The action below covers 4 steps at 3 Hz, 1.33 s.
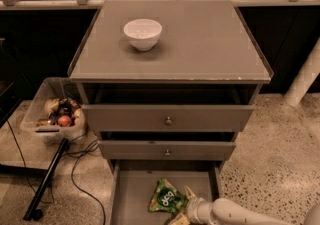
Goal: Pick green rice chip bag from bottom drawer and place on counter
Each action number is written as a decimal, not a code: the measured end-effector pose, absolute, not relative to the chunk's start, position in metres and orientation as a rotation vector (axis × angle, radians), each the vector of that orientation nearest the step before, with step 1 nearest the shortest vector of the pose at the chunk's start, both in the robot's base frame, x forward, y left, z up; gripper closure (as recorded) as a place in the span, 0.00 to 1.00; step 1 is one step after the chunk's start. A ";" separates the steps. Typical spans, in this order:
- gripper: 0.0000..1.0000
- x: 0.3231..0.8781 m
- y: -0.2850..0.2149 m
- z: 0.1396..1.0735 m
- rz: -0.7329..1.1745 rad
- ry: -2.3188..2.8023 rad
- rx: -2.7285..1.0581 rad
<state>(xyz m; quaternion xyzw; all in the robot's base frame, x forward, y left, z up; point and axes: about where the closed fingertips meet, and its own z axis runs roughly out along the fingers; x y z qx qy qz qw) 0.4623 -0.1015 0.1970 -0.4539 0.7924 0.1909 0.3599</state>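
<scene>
The green rice chip bag (165, 198) lies flat on the floor of the open bottom drawer (131, 195), near its middle. My gripper (184, 209) comes in from the lower right on a white arm and sits at the bag's right lower edge, touching or almost touching it. The counter (200, 44) is the flat grey-brown cabinet top above, with a white bowl (142, 33) on its left half.
Two upper drawers with small knobs (168, 120) stand slightly open above the bottom one. A clear bin of items (52, 115) sits on the floor to the left, with a black cable and a stand leg (47, 179). A white post (305, 76) stands at right.
</scene>
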 end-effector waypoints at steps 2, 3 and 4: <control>0.00 0.468 -0.093 0.153 0.528 2.091 -1.164; 0.00 0.468 -0.093 0.153 0.528 2.092 -1.163; 0.18 0.468 -0.093 0.153 0.528 2.092 -1.163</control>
